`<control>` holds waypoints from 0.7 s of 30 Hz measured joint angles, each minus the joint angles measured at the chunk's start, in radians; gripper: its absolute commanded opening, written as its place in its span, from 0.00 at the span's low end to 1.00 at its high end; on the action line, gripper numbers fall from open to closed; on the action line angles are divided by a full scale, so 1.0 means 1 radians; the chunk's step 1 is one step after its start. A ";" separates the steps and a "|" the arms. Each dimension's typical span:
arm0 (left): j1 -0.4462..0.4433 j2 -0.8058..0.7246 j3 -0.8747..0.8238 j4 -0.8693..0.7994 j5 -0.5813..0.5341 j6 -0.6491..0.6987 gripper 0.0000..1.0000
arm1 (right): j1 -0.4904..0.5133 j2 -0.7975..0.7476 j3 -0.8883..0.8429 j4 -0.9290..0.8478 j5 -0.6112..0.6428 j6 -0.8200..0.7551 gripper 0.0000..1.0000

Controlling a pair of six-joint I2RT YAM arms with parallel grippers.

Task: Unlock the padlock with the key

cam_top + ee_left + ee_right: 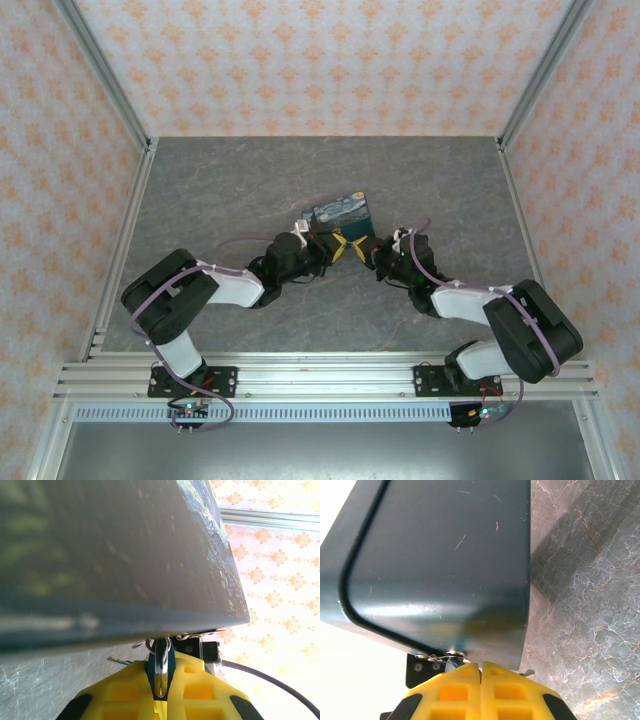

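The padlock [161,672] is a small teal-blue body with a silver shackle, and my left gripper [161,662] is shut on it between its yellow fingers. A key ring [145,645] hangs at the shackle, and a key [120,660] sticks out to the left of it. Both sit right under the blue-and-yellow box [337,212]. My right gripper [481,667] is shut, fingers pressed together against the box's lower edge. A bit of the padlock [451,664] shows by its left tip and a key tip [527,672] pokes out on the right. Whether that key is pinched is hidden. From above, the left gripper [340,246] and right gripper [362,250] meet tip to tip.
The box [445,560] looms close over both wrists. The grey marbled table [250,180] stretches to the patterned back wall. Aluminium posts [110,90] bound the sides and a rail [320,375] runs along the near edge.
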 measured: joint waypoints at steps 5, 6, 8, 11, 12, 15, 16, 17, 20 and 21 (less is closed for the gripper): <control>0.001 0.000 0.000 0.000 -0.005 0.001 0.00 | -0.005 0.012 0.013 -0.001 -0.014 0.011 0.00; 0.001 -0.001 0.000 -0.001 -0.006 0.001 0.00 | -0.006 0.015 0.015 -0.001 -0.016 0.011 0.00; 0.001 -0.003 0.000 -0.009 -0.008 0.009 0.00 | -0.006 0.023 0.020 -0.002 -0.021 0.016 0.00; 0.001 -0.009 0.006 -0.035 -0.014 0.024 0.00 | -0.007 0.039 0.033 -0.005 -0.026 0.023 0.00; 0.002 -0.011 0.009 -0.043 -0.016 0.029 0.00 | -0.007 0.043 0.039 -0.008 -0.026 0.026 0.00; 0.003 -0.033 0.014 -0.085 -0.026 0.054 0.00 | -0.008 0.053 0.058 -0.018 -0.037 0.031 0.00; 0.004 -0.042 0.014 -0.097 -0.028 0.064 0.00 | -0.008 0.055 0.065 -0.024 -0.043 0.031 0.00; 0.004 -0.049 0.014 -0.106 -0.030 0.072 0.00 | -0.008 0.055 0.070 -0.028 -0.045 0.031 0.00; 0.004 -0.063 0.015 -0.122 -0.035 0.089 0.00 | -0.008 0.055 0.085 -0.040 -0.052 0.031 0.00; 0.004 -0.066 0.015 -0.124 -0.035 0.092 0.00 | -0.009 0.056 0.087 -0.042 -0.053 0.031 0.00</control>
